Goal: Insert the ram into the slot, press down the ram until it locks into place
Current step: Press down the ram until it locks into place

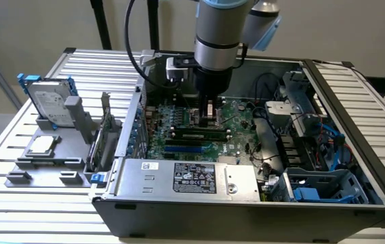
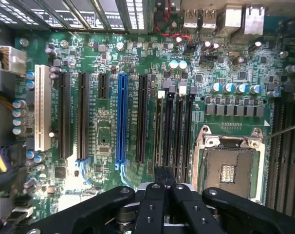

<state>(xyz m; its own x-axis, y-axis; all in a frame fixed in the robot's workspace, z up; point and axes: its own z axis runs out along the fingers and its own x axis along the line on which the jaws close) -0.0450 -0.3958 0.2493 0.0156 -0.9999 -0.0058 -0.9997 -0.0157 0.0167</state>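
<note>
Plainly, the step in hand is the press. Nearest in the exterior view, on the ribbed metal counter [image 1: 36, 218], is the open dark computer case [image 1: 247, 213] with its grey, labelled power-supply box [image 1: 192, 178]. Just beyond that lies the short bright blue slot [image 1: 189, 149].

At 12 o'clock from the blue one run the long narrow black memory sockets with end clips. Along one of them, the slot [image 1: 199, 130], lies a long thin green strip that I take to be the ram [image 1: 200, 135] (I cannot tell whether its clips have closed).

To do this well, the push should go straight down over the middle of the stick. The stick should stay square to the socket so both ends sink evenly. A tilted push would risk one end riding up, or load the large green motherboard [image 2: 103, 141].

The black claw [image 1: 206, 123] hangs at 12 o'clock from the ram, directly above its middle. In the wrist view the claw [image 2: 162, 181] has its fingers [image 2: 150, 204] drawn together, with nothing pinched that I can make out. It is lined up with one row of the black sockets [image 2: 159, 131], beside the square metal-framed processor socket [image 2: 230, 165]. Whether the tips touch the ram's upper edge is hidden.

Farther back, the grey arm [image 1: 216, 35] rises out of the case.
</note>
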